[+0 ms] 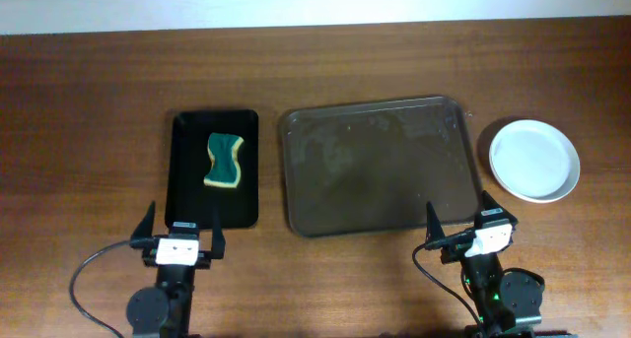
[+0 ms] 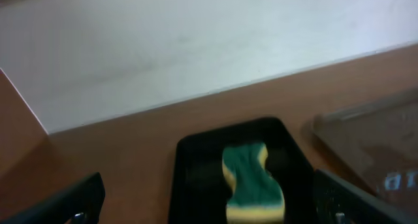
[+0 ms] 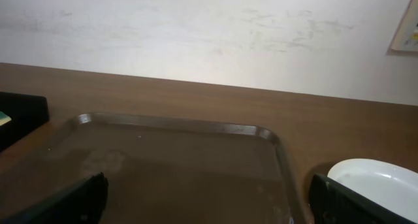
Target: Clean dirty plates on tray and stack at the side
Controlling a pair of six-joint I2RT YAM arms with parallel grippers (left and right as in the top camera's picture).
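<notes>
The large dark brown tray (image 1: pixel 375 166) lies in the middle of the table with no plates on it; it also shows in the right wrist view (image 3: pixel 170 165). White plates (image 1: pixel 534 160) sit on the table right of the tray, stacked as far as I can tell; their edge shows in the right wrist view (image 3: pixel 379 181). My left gripper (image 1: pixel 181 232) is open and empty at the near edge, in front of the black tray. My right gripper (image 1: pixel 459 225) is open and empty near the brown tray's front right corner.
A smaller black tray (image 1: pixel 215 170) left of the brown tray holds a green and yellow sponge (image 1: pixel 225 161), also seen in the left wrist view (image 2: pixel 251 185). A white wall runs behind the table's far edge.
</notes>
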